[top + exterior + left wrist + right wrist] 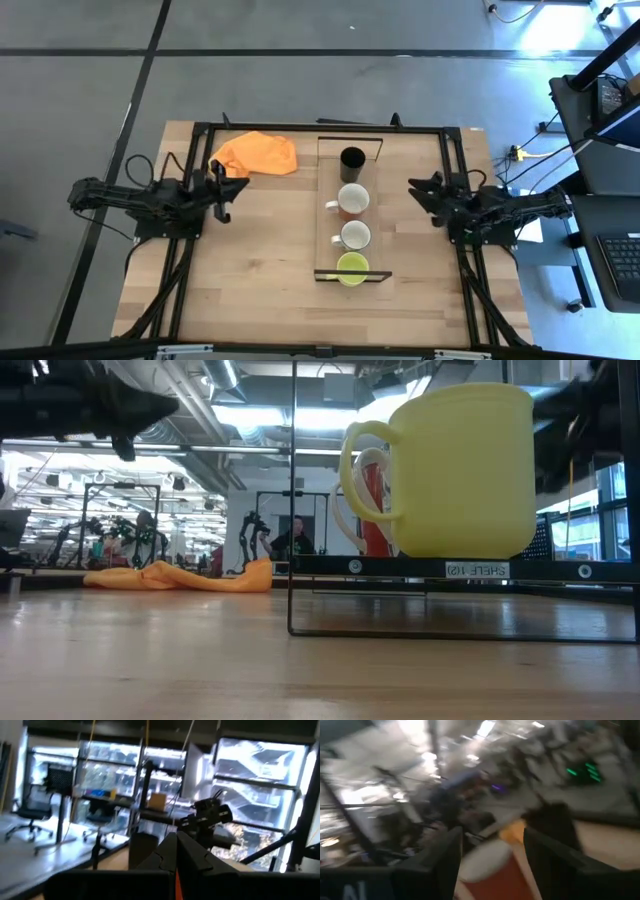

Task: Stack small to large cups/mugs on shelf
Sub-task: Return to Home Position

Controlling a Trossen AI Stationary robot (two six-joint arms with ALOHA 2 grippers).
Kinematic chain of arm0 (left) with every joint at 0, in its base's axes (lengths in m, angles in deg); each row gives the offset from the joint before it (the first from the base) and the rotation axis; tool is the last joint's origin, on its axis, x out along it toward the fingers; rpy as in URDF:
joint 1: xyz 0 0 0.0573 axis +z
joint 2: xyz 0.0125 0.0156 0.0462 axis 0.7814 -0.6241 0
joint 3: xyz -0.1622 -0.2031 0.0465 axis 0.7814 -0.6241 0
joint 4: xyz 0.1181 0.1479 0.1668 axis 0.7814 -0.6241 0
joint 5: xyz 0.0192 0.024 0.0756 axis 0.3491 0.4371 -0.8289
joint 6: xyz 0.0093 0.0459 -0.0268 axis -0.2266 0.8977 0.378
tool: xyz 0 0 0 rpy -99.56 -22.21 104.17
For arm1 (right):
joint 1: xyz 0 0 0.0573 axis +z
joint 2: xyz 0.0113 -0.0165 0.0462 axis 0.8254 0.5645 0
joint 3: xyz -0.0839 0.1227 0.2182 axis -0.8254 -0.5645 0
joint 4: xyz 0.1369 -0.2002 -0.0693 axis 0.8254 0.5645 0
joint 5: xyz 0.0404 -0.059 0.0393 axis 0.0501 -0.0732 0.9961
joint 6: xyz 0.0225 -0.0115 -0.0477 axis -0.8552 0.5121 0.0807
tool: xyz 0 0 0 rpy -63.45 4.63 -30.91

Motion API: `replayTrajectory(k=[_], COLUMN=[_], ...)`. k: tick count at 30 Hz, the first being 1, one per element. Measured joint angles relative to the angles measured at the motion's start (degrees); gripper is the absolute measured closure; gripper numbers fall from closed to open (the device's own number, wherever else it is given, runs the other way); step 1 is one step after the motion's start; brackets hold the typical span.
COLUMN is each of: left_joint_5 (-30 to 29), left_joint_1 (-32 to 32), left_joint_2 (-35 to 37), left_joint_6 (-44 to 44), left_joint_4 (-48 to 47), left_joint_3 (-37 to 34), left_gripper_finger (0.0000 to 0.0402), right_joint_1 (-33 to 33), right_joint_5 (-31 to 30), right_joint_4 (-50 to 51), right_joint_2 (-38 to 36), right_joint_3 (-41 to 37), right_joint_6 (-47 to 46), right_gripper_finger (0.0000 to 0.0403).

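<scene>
Cups (355, 236) stood in one row along the shelf (330, 170), seemingly done, so the left tool (228, 190), fingers pressed together, and the right tool (416, 191), fingers wide, hung empty either side.

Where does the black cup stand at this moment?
In the high view the black cup stands on the shelf, at the end nearest the orange cloth; its next neighbour in the row is the reddish-brown mug.

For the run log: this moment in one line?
shelf: black cup, red-brown mug, white mug, yellow-green mug | left claw: by orange cloth, shut | right claw: right of shelf, open
</scene>
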Motion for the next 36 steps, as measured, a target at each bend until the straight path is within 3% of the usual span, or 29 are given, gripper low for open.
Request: replayTrajectory(k=[3, 9, 18, 26, 36], left_joint_5=[-3.66, -10.89, -11.07, -11.08, -11.08], left_joint_1=[-0.02, 0.0, 0.0, 0.0, 0.0], left_joint_2=[0.02, 0.0, -0.05, -0.04, -0.04], left_joint_6=[-3.29, -6.07, -6.01, 3.45, 3.5], left_joint_4=[-2.74, -13.25, -24.23, -24.21, -24.21], left_joint_3=[0.0, 0.0, 0.0, 0.0, 0.0], left_gripper_finger=[0.0401, 0.0401, 0.0401, 0.0401, 0.0401], right_joint_1=[-0.02, -0.02, -0.02, -0.07, -0.07], right_joint_5=[-5.49, -6.09, -5.78, -6.11, -6.11], right_joint_4=[7.63, 11.31, 11.31, 11.34, 11.34], right_joint_2=[0.02, 0.11, 0.5, 1.25, 1.22], right_joint_3=[0.0, 0.0, 0.0, 0.02, 0.0], right_joint_6=[-6.37, -9.24, -3.03, 6.85, 10.65], right_gripper_finger=[0.019, 0.019, 0.019, 0.019, 0.019])
